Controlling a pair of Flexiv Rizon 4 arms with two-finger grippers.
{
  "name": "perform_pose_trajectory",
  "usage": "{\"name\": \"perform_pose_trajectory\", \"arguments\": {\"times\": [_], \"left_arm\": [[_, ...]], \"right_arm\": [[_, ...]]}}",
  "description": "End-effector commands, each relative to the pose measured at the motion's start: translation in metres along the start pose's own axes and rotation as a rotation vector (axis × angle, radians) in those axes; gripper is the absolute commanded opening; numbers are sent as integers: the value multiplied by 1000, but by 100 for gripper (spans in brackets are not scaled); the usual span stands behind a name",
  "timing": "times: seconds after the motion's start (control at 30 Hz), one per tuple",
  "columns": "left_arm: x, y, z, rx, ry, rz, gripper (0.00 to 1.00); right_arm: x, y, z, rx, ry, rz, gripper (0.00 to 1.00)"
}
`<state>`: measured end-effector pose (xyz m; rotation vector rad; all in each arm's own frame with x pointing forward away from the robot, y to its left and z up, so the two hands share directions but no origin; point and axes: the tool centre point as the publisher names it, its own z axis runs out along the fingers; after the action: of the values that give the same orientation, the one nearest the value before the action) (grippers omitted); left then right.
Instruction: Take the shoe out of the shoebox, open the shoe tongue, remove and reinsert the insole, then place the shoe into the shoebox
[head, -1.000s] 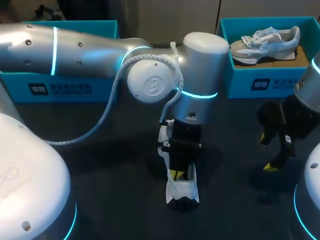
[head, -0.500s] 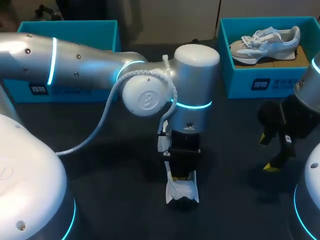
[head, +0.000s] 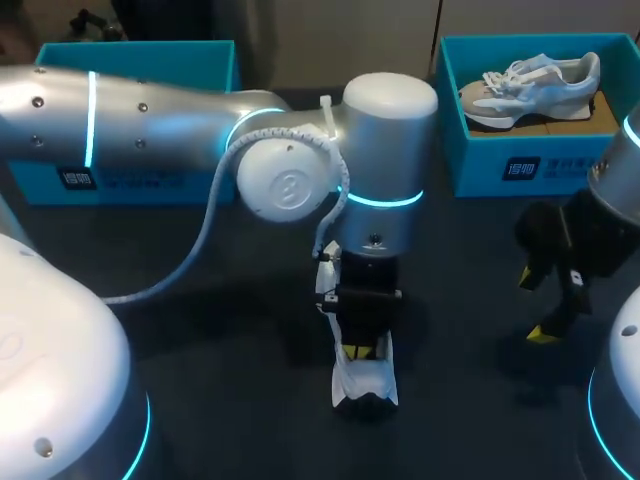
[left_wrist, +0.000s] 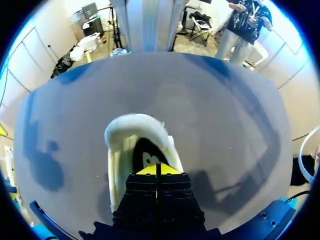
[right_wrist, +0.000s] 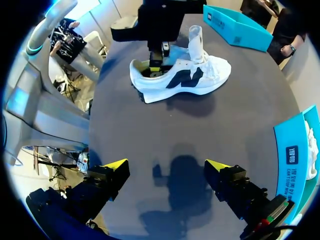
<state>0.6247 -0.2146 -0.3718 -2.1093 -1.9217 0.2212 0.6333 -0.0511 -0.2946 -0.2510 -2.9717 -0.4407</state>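
My left gripper (head: 362, 350) (left_wrist: 157, 169) sat with its jaws closed together inside the heel opening of the white fabric sneaker with a black logo (head: 365, 382) (right_wrist: 180, 77) (left_wrist: 135, 134). The sneaker stood on the dark table (head: 200, 380). My right gripper (right_wrist: 166, 165) hung wide open, well apart.

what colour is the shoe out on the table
The shoe is white with a black side marking; the right wrist view shows it best.

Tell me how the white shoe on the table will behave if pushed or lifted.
The shoe is probably light, a sneaker with a thick, foam-like sole. That wide sole lies flat on the table, so a push should slide it rather than tip it. The tongue is bent upright, so it is likely soft and floppy.
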Motion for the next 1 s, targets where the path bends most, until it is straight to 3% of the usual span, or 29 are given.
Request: {"name": "perform_pose_trajectory", "arguments": {"times": [0.03,0.2,0.5,0.83,1.0], "left_arm": [[-3,-3,5,-6,63,10,0],[-2,-2,23,19,97,5,0],[0,8,45,22,37,-46,0],[-1,2,6,-42,-88,-45,0],[-7,-6,2,-26,-109,-18,0]], "right_arm": [[1,-1,0,0,-1,0,100],[1,-1,0,0,-1,0,100],[1,-1,0,0,-1,0,100],[1,-1,0,0,-1,0,100],[1,-1,0,0,-1,0,100]]}}
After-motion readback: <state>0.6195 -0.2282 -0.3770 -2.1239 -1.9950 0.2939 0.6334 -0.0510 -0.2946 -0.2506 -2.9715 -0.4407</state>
